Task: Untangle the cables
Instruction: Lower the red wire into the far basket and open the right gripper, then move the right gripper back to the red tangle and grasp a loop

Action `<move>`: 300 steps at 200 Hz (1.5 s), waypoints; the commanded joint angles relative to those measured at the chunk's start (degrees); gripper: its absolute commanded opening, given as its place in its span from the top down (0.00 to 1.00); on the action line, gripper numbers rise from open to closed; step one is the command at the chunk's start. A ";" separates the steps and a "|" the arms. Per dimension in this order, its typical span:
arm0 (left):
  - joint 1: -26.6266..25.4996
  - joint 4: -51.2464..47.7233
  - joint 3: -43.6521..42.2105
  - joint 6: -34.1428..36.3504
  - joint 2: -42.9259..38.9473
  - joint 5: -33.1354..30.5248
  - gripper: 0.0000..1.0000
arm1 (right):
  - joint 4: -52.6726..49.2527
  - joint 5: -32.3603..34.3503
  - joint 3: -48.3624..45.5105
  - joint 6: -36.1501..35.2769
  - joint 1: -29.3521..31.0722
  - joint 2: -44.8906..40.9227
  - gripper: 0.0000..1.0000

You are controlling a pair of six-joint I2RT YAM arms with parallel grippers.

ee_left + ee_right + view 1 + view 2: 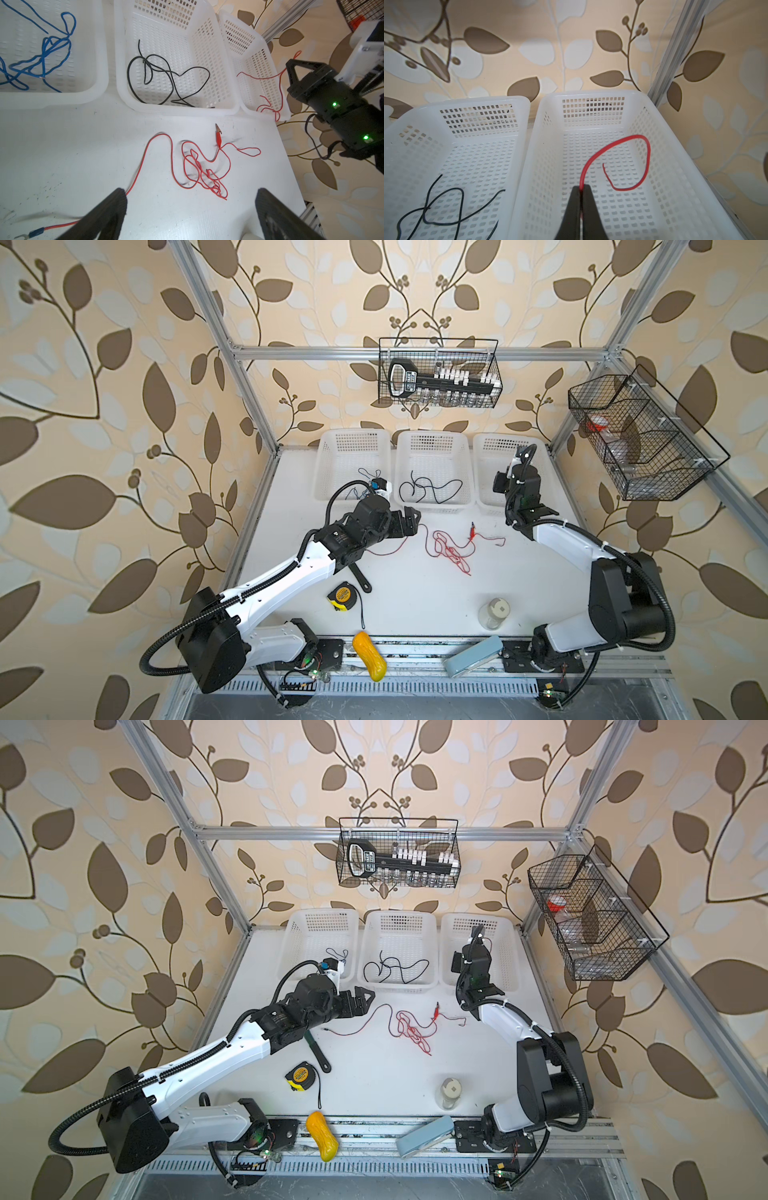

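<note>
A tangle of red cables (451, 549) (411, 1029) (199, 170) lies mid-table, one end carrying a small red clip (218, 135). My left gripper (192, 193) (411, 516) hangs open just left of the tangle, holding nothing; one red strand runs under its finger (116, 205). My right gripper (581, 188) (524, 456) is shut on a red cable (629, 162) that loops down into the right white basket (675, 166). A black cable (428, 489) (166, 79) lies in the middle basket (434, 435). A blue cable (41, 58) lies in the left basket (353, 435).
On the near half of the table are a yellow tape measure (345, 596), a black tool (359, 578) and a clear jar (494, 612). A yellow object (369, 655) and a blue-grey case (473, 659) rest on the front rail. Black wire baskets (440, 373) hang on the walls.
</note>
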 commanded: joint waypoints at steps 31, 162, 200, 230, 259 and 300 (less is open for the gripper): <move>-0.37 -1.51 -0.07 1.52 1.45 0.40 0.02 | -0.32 -2.12 7.24 0.29 -1.41 9.35 0.96; -0.32 -1.69 0.61 1.74 4.41 1.57 0.02 | -17.62 -8.61 10.34 6.16 -1.81 3.87 0.42; -0.32 -1.09 -1.01 0.76 2.42 1.44 0.02 | -20.97 -13.82 6.57 10.16 -1.77 -2.07 0.42; -0.32 -0.97 -2.54 -0.11 0.61 0.96 0.02 | -23.18 -14.91 2.05 11.74 -0.12 -7.63 0.42; -0.32 -2.30 -3.32 -0.87 -0.04 -0.27 0.02 | -25.66 -13.51 -2.64 11.08 5.32 -13.45 0.42; -0.32 -4.49 -3.66 -1.34 1.00 -1.27 0.02 | -27.51 -12.97 -9.00 10.73 16.91 -17.62 0.42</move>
